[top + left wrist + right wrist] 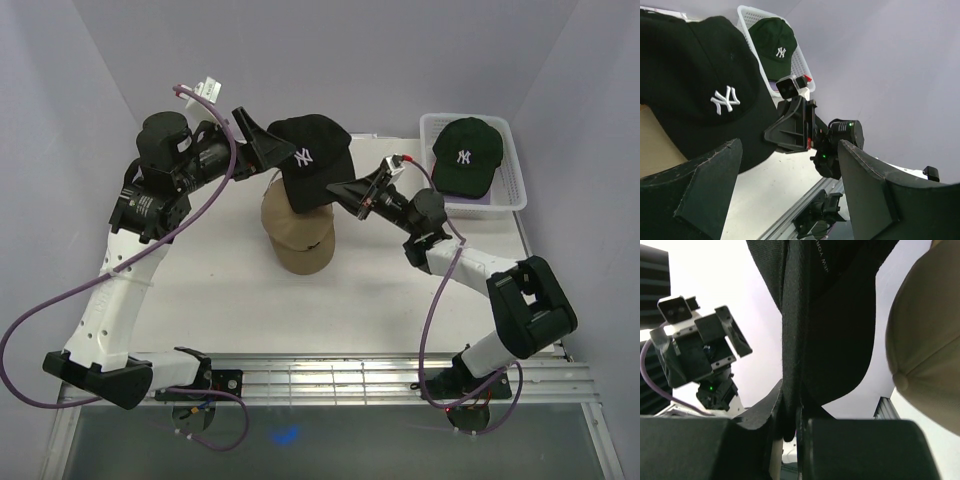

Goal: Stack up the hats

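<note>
A black cap (pixel 312 160) with a white logo hangs in the air just above a tan cap (pixel 297 235) that sits on the table. My right gripper (pixel 345 189) is shut on the black cap's edge (pixel 795 365), pinching the cloth between its fingers. The tan cap (pixel 925 360) shows at the right of the right wrist view. My left gripper (pixel 262 140) stands open just left of the black cap (pixel 705 85), nothing between its fingers (pixel 705 190). A dark green cap (pixel 467 153) lies in the white basket (pixel 512 170) at the back right.
A lavender patch (pixel 478 201) peeks from under the green cap in the basket. Grey walls close in the table on the left, back and right. A metal rail (pixel 330 380) runs along the near edge between the arm bases.
</note>
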`<state>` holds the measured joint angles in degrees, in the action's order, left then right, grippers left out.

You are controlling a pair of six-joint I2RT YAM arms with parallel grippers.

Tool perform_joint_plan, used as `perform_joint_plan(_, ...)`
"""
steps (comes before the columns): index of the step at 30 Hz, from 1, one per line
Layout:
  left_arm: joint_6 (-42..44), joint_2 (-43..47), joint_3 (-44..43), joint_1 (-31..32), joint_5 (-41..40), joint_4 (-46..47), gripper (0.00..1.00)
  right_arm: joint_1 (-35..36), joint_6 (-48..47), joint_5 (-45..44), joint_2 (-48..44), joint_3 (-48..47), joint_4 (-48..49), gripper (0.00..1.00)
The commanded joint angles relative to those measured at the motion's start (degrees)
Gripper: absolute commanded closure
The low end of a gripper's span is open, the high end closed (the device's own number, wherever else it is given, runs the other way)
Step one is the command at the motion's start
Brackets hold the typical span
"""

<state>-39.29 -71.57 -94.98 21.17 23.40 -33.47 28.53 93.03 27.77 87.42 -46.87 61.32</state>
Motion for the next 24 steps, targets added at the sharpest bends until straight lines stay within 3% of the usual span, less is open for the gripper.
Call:
perform_joint_plan(1, -0.3, 0.6, 0.1, 0.1, 0.3, -0.7, 0.13, 2.4, 1.5, -3.8, -3.1, 2.8, 12.3, 0.92)
perform_joint_plan(11, 0.9, -0.1, 2.5, 0.1, -0.5, -0.5, 0.12, 7.6, 6.4, -9.0, -2.0, 12.1, 24.7, 0.92)
perform_joint_plan(24, 1.7, -0.5, 5.7, 0.1, -0.9, 0.4, 0.12, 11.9, 8.2, -13.2, -0.1, 17.6, 32.5, 0.92)
